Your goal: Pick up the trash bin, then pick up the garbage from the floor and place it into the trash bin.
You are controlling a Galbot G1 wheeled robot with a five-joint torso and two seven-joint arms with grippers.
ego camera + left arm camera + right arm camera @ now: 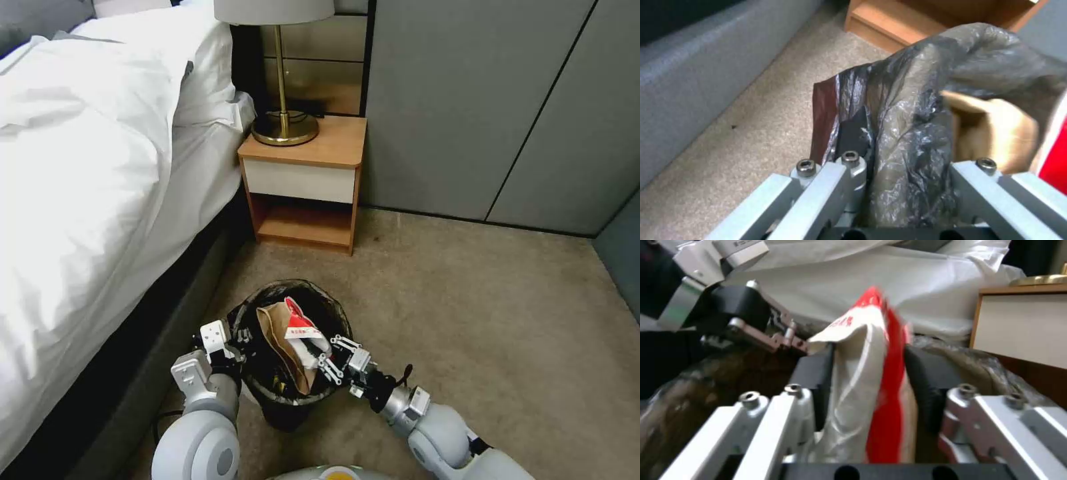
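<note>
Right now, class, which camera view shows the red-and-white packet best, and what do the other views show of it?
The right wrist view: the red-and-white packet stands close up between the right gripper's pads. The head view shows it small, over the trash bin. The left wrist view catches a red sliver at its edge.

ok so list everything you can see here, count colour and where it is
trash bin: one, lined with a dark crinkled bag, on the carpet between the two arms
red-and-white packet: one, at the bin's mouth, between the right pincer's fingers
brown paper bag: one, inside the bin
nightstand: one, wood with a white drawer front, against the wall beside the bed
lamp: one, brass base and stem, on the nightstand
bed: one, white bedding, on the robot's left
carpet: beige, across the floor
left pincer: shut on the bin's rim and bag
right pincer: at the bin's opposite rim, opening around the packet
</note>
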